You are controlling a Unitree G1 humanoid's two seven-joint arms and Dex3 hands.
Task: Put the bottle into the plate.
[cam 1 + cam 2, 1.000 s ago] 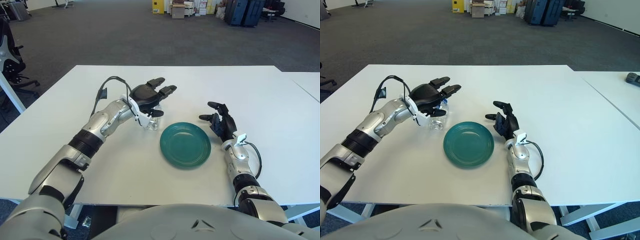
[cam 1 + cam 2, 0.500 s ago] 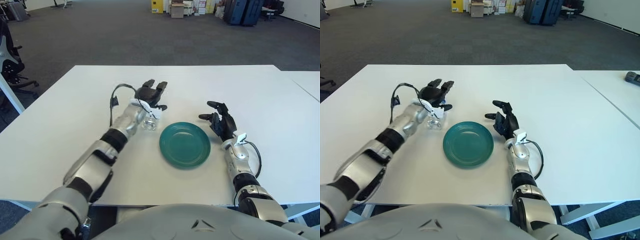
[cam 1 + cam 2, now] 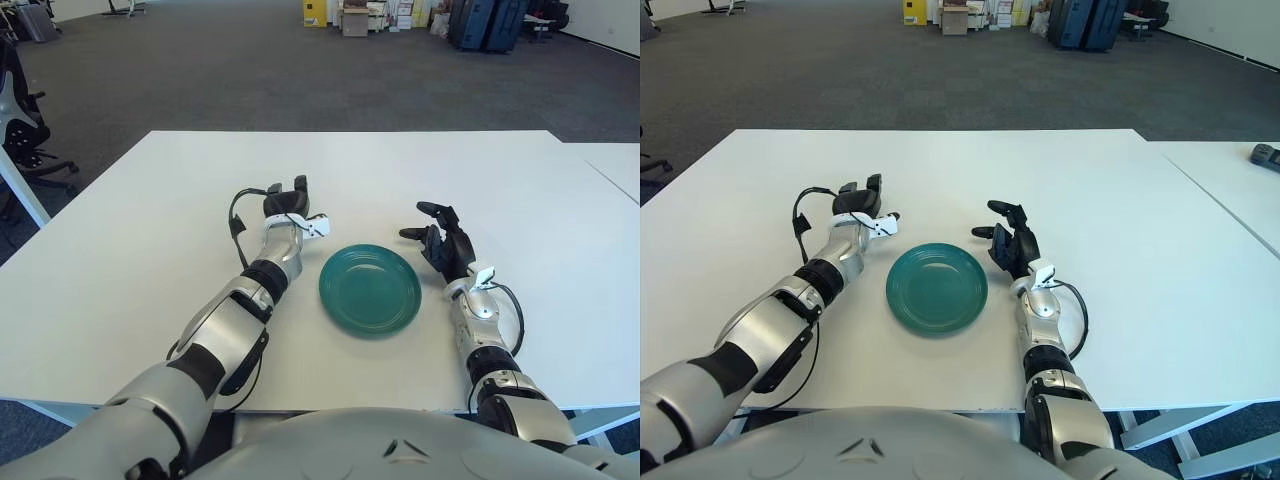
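— Where is the bottle?
— It doesn't show in either view now. A second ago the small clear bottle stood on the table (image 3: 480, 170) just beside the left rim of the green plate (image 3: 370, 290). The left hand (image 3: 285, 198) has since swung round from above it, and its forearm now covers that spot.
— Is it gripped, then?
— I cannot tell. The hand faces away, so whether it is closed on the bottle or merely in front of it is hidden.
— And the plate?
— Bare, so the bottle is not yet in it. If the bottle is held, I judge a short carry to the right remains.
— The other hand?
— The right hand (image 3: 440, 240) shows just right of the plate, fingers spread, holding nothing.
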